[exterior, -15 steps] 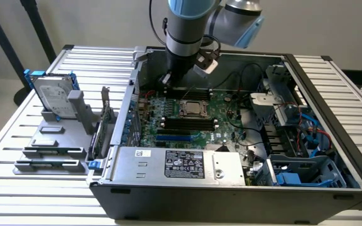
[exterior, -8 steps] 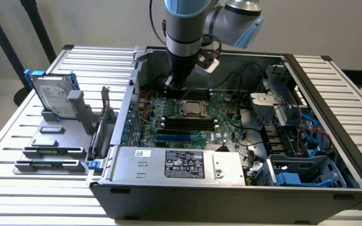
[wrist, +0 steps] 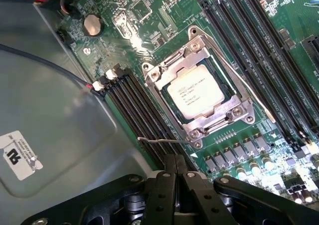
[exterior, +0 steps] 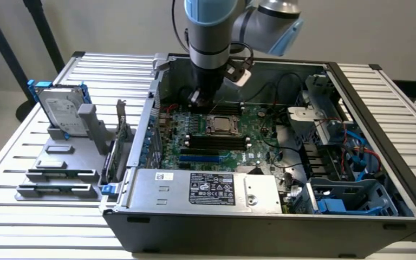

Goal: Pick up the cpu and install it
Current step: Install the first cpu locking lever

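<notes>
The cpu (wrist: 195, 91), a small square chip with a silvery top, lies flat in its socket on the green motherboard (wrist: 149, 15), framed by the metal retention bracket (wrist: 234, 112). In the exterior view the cpu (exterior: 225, 125) sits mid-board inside the open computer case (exterior: 266, 222). My gripper (wrist: 175, 161) hovers above the board beside the socket, apart from the chip, its two dark fingers pressed together with nothing between them. From outside, the gripper (exterior: 201, 101) hangs just behind the socket, near the case's back wall.
A thin socket lever (wrist: 159, 140) sticks out toward my fingers. Black memory slots (wrist: 142, 110) flank the socket. A power supply (exterior: 208, 187) fills the case front, a drive cage (exterior: 338, 141) its right. On the exterior view's left, a grey fixture (exterior: 56, 173) holds a hard drive (exterior: 60, 111).
</notes>
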You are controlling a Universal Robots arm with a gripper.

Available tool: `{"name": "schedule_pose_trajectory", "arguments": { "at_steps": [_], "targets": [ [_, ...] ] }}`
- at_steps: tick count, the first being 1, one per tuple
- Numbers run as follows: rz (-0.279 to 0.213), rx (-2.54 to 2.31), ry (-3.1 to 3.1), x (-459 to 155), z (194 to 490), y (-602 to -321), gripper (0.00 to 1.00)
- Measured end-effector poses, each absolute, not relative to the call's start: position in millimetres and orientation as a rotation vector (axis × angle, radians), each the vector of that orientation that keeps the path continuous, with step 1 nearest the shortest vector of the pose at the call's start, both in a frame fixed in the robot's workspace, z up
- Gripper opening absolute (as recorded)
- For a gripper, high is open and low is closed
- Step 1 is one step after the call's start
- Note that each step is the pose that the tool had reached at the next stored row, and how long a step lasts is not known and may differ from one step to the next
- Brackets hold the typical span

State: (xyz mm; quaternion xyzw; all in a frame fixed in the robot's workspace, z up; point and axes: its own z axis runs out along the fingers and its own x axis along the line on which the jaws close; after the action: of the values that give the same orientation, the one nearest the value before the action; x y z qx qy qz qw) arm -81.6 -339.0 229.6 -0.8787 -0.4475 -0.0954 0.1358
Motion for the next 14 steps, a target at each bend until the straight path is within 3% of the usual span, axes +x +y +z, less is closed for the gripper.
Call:
{"name": "schedule_pose_trajectory", "arguments": {
  "at_steps": [14],
  "targets": [
    [-0.284,-2.546,-1.298,-83,204,-338,0.11]
  ]
}}
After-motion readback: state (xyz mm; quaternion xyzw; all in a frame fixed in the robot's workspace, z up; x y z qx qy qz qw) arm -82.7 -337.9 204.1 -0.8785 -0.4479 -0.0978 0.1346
